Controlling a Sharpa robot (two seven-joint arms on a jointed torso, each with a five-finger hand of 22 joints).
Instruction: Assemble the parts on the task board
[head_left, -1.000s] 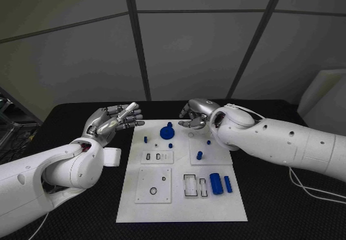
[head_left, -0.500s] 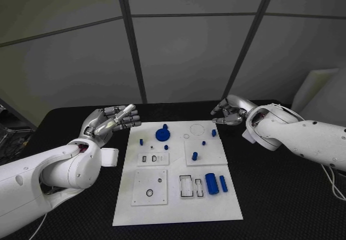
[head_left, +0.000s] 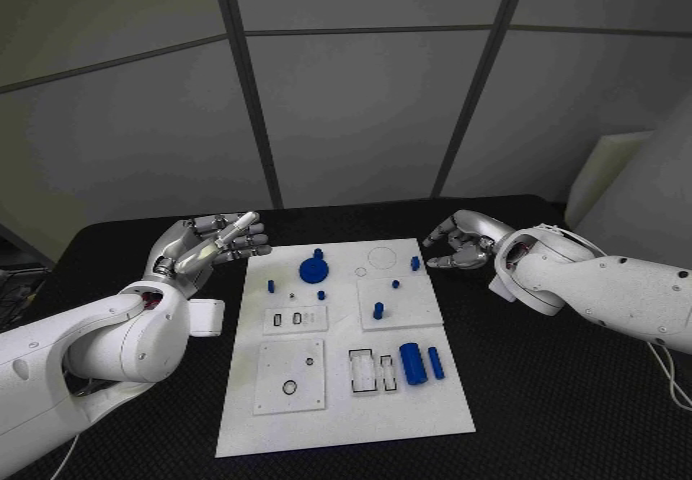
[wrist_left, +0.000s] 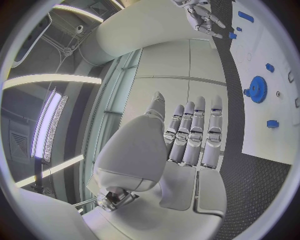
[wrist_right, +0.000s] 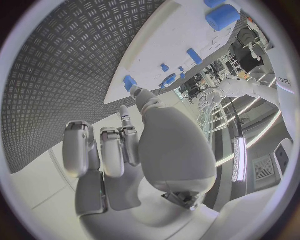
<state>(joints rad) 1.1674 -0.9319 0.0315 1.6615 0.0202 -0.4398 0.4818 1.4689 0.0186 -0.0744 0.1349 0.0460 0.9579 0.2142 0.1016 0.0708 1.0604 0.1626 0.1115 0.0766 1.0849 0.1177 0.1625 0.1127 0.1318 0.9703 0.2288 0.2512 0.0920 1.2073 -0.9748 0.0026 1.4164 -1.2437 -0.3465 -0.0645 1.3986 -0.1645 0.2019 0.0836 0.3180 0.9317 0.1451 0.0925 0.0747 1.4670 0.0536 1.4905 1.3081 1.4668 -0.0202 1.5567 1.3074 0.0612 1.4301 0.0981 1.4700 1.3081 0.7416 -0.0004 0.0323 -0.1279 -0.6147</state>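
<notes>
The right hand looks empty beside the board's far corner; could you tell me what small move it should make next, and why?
Probably the right hand should reach back over the task board toward the small blue peg nearest it. Its fingers are curled on nothing, it hovers off the board's far right corner, and that peg stands closest. The left hand is also empty, off the opposite edge.

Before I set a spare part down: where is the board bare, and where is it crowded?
The task board's near strip, below the large blue cylinder and white insert plate, is bare. The far half is crowded, around the blue gear and small pegs. Black table beside the left hand and right hand is also free.
</notes>
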